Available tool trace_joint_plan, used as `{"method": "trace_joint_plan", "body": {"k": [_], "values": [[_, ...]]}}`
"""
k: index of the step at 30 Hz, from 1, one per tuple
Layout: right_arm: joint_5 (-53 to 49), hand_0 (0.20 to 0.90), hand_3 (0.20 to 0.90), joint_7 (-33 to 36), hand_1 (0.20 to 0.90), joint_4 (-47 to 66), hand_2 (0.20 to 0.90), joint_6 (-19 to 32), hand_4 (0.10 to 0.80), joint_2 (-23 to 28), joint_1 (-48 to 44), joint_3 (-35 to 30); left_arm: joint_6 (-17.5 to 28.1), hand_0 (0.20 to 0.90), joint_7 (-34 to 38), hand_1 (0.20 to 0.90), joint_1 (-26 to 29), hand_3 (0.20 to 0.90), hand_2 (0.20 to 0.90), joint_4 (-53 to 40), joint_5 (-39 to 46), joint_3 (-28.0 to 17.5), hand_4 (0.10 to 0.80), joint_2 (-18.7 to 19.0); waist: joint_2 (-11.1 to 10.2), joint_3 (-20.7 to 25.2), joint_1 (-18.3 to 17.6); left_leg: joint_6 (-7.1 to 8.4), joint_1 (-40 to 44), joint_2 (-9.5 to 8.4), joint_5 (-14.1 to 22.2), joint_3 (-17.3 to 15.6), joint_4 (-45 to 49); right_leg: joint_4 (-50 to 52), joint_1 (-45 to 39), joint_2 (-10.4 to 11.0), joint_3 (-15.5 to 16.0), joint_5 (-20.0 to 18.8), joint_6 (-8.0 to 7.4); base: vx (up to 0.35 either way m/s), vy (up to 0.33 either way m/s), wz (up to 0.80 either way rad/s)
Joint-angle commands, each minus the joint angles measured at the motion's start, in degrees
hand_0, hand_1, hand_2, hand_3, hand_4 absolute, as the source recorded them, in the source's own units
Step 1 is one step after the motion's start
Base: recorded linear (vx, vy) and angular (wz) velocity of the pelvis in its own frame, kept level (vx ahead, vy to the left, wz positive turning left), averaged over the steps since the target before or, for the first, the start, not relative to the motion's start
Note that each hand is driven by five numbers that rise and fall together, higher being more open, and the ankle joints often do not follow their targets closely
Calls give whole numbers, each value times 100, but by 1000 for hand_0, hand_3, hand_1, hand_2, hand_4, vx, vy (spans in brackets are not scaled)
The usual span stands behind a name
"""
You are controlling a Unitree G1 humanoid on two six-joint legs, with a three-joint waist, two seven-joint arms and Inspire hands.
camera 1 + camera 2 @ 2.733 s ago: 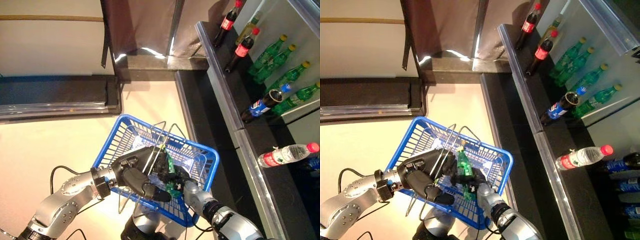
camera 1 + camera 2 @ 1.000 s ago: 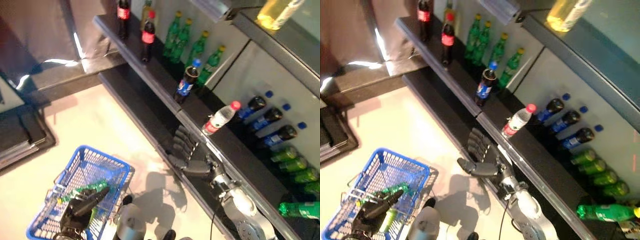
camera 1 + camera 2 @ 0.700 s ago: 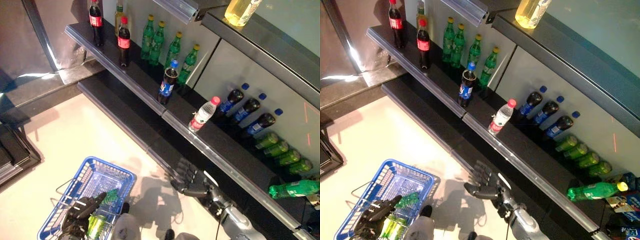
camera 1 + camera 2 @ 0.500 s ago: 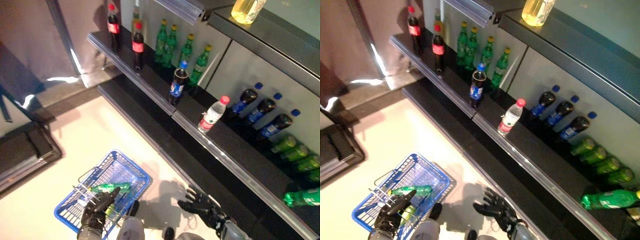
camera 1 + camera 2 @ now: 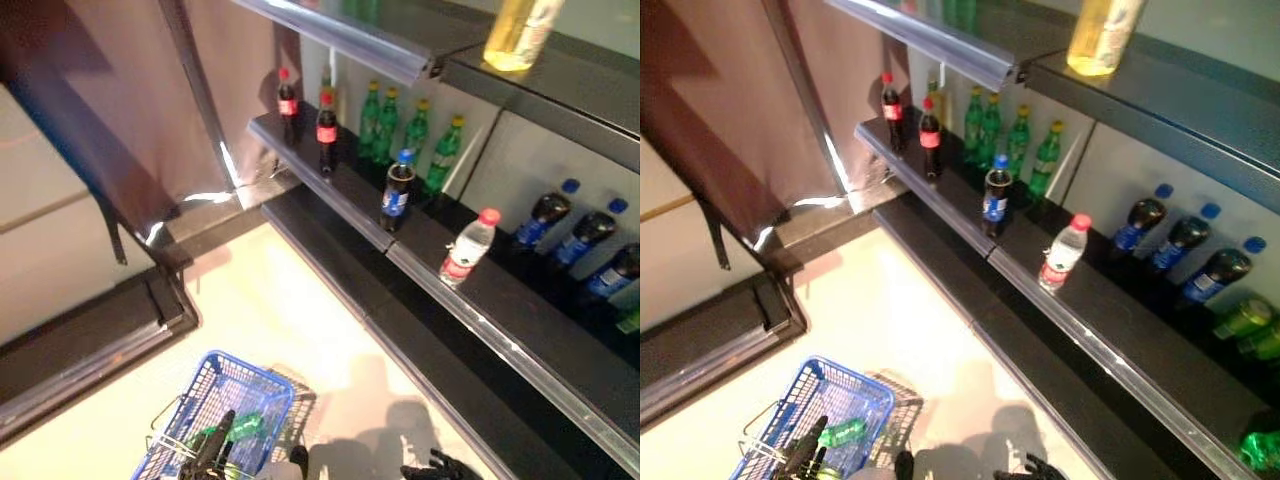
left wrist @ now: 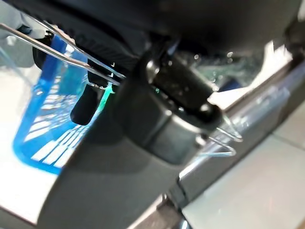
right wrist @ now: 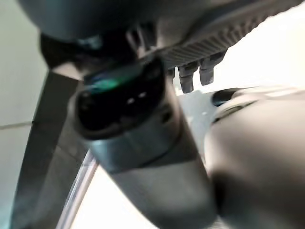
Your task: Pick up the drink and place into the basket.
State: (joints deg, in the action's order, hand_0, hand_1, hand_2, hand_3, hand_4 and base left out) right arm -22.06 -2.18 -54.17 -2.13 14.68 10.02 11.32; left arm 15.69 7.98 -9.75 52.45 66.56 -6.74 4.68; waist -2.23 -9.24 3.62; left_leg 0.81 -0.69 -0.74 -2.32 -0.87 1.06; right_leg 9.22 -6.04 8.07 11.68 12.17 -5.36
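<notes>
The green drink bottle [image 5: 243, 427] lies inside the blue basket [image 5: 250, 380], just past the left hand's [image 5: 213, 455] fingers, which curl around the basket's wire handle [image 6: 71, 59]. Only the right hand's [image 5: 436, 468] fingertips show, spread and holding nothing, well clear of the basket.

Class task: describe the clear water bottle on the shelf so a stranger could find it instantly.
Find the long black shelf. Past the dark blue-labelled bottle stands the water bottle: the only clear one, with a pinkish-red cap and red label, alone near the shelf's front edge.

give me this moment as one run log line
stage: drink in basket | green bottle: lying in blue basket hanging from left hand | left hand: shut on basket handle | right hand: low by shelf, holds nothing | shelf bottles: untouched
</notes>
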Motion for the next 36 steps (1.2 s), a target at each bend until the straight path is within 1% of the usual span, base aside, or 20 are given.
{"method": "trace_joint_plan", "body": {"k": [1, 2, 3, 5, 6, 7, 8, 10, 11, 12, 13, 16, 19, 23, 26, 28, 31, 33, 35, 36], "values": [[261, 900, 900, -85, 900, -353, 900, 250, 800, 27, 47, -80, 468, 300, -442, 300, 320, 200, 300, -533, -91, -55, 100, 156, -111, 5, -72, 566, 152, 973, -125, -749, 328, -857, 206, 6, 103, -1307, 131, 50, 494, 63], [256, 900, 900, -63, 900, -450, 900, 246, 800, 23, 10, -104, 451, 300, -474, 300, 380, 200, 300, -504, -145, -37, 100, 155, -98, -12, -98, 583, 188, 1015, -80, -840, 321, -827, 212, 78, 125, -1319, 89, 145, 658, 52], [410, 900, 900, 56, 900, -694, 900, 300, 800, 7, -137, -162, 438, 300, -530, 300, 464, 200, 300, -505, -348, 15, 100, 175, -96, -95, -103, 557, 162, 959, 157, -929, 585, -726, 254, 354, 80, -1401, -75, 164, 677, 22], [475, 900, 900, 114, 900, -727, 900, 336, 800, -34, -214, -150, 438, 300, -514, 300, 486, 200, 300, -558, -514, 34, 100, 215, -109, -182, -55, 488, 75, 799, 345, -871, 874, -596, 273, 536, 22, -1462, -203, 117, 527, 19], [446, 900, 900, 152, 900, -679, 900, 320, 800, -69, -238, -135, 401, 300, -480, 300, 495, 200, 300, -652, -657, 100, 100, 289, -124, -246, -35, 407, 38, 722, 465, -969, 1077, -471, 280, 696, 33, -1492, -294, 128, 559, 55], [231, 900, 900, 316, 900, -575, 900, 256, 800, -114, -225, -135, 370, 300, -394, 300, 487, 200, 300, -784, -888, 247, 100, 431, -106, -327, -23, 214, 105, 531, 628, -1007, 1120, 35, 416, 1000, -15, -1667, -348, 179, 676, 56], [142, 900, 900, 417, 900, -507, 900, 176, 800, -142, -220, -154, 405, 300, -339, 300, 467, 200, 300, -814, -988, 313, 100, 487, -85, -352, -35, 118, 164, 391, 682, -936, 1101, 340, 556, 1082, -101, -1822, -347, 183, 607, 50], [165, 900, 900, 530, 900, -402, 900, 88, 800, -176, -205, -168, 407, 300, -259, 300, 439, 200, 300, -890, -910, 402, 100, 577, -32, -354, -71, 10, 219, 280, 748, -930, 1071, 712, 719, 1089, -126, -1885, -299, 137, 393, 24], [181, 900, 900, 594, 900, -338, 900, 110, 800, -180, -171, -159, 388, 300, -254, 300, 397, 200, 300, -943, -815, 414, 100, 617, 29, -350, -122, -44, 286, 248, 754, -964, 1002, 1048, 836, 964, -209, -1791, -257, 172, 414, 11], [65, 900, 900, 680, 900, -247, 900, 148, 800, -183, -116, -176, 369, 300, -255, 300, 359, 200, 300, -968, -787, 445, 100, 659, 62, -331, -211, -106, 317, 176, 770, -923, 937, 1143, 905, 643, -345, -1560, -199, 254, 440, 12], [-210, 900, 900, 797, 900, -154, 900, 289, 800, -183, -41, -230, 429, 300, -331, 300, 307, 200, 300, -941, -820, 564, 100, 722, 22, -304, -346, -126, 346, 31, 816, -910, 895, 960, 909, 110, -368, -1259, -117, 255, 334, 14], [-418, 900, 900, 798, 900, -256, 900, 429, 800, -124, -63, -313, 459, 300, -315, 300, 390, 200, 300, -849, -886, 622, 100, 729, -76, -272, -444, -103, 373, -170, 923, -1073, 928, 242, 779, -337, -178, -1124, 97, 239, 177, 35], [-531, 900, 900, 752, 900, -518, 900, 497, 800, -81, -117, -376, 506, 300, -342, 300, 515, 200, 300, -736, -866, 650, 100, 644, -188, -257, -492, -104, 397, -401, 1030, -1183, 946, -672, 704, -601, -134, -1468, 125, 238, 87, 6], [-856, 900, 900, 785, 900, -819, 900, 677, 800, -99, -130, -538, 540, 300, -684, 300, 469, 200, 300, -515, -887, 668, 100, 450, -252, -241, -513, -88, 301, -585, 1246, -1187, 1392, -1015, 834, -685, -16, -1835, 104, 288, 48, 10], [-826, 900, 900, 774, 900, -914, 900, 666, 800, -139, -176, -635, 630, 300, -764, 300, 394, 200, 300, -354, -1232, 789, 100, 381, -232, -241, -568, -58, 302, -565, 1372, -1263, 1879, -863, 951, -646, 120, -1835, 140, 347, 10, -1], [-743, 900, 900, 721, 900, -1074, 900, 707, 800, -142, -190, -674, 609, 300, -783, 300, 378, 200, 300, -179, -1229, 813, 100, 386, -172, -194, -640, -32, 327, -438, 1374, -1283, 2283, -804, 889, -648, 10, -1706, 265, 443, -14, -8], [-519, 900, 900, 808, 900, -1113, 900, 672, 800, -169, -175, -684, 546, 300, -751, 300, 344, 200, 300, 129, -1060, 720, 100, 350, -98, -12, -744, 253, 414, -142, 642, -1203, 3490, -733, 793, -699, -11, -1523, 520, 426, -46, -2], [-465, 900, 900, 754, 900, -1169, 900, 864, 800, -110, -175, -623, 598, 300, -863, 300, 340, 200, 300, 386, -943, 671, 100, 347, -107, 75, -744, 343, 291, -63, 248, -1123, 4319, -779, 693, -692, 107, -1466, 656, 413, -47, -2], [-339, 900, 900, 763, 900, -1133, 900, 896, 800, -69, -215, -620, 609, 300, -939, 300, 318, 200, 300, 541, -890, 572, 100, 332, -119, 128, -717, 265, 68, -28, 232, -1048, 4757, -742, 636, -719, 97, -1395, 727, 360, 8, -17], [-327, 900, 900, 744, 900, -1138, 900, 920, 800, -37, -301, -587, 572, 300, -996, 300, 339, 200, 300, 604, -852, 505, 100, 349, -151, 113, -639, 70, -235, -102, 541, -974, 4717, -652, 605, -735, -75, -1300, 702, 309, 70, -55]]}}
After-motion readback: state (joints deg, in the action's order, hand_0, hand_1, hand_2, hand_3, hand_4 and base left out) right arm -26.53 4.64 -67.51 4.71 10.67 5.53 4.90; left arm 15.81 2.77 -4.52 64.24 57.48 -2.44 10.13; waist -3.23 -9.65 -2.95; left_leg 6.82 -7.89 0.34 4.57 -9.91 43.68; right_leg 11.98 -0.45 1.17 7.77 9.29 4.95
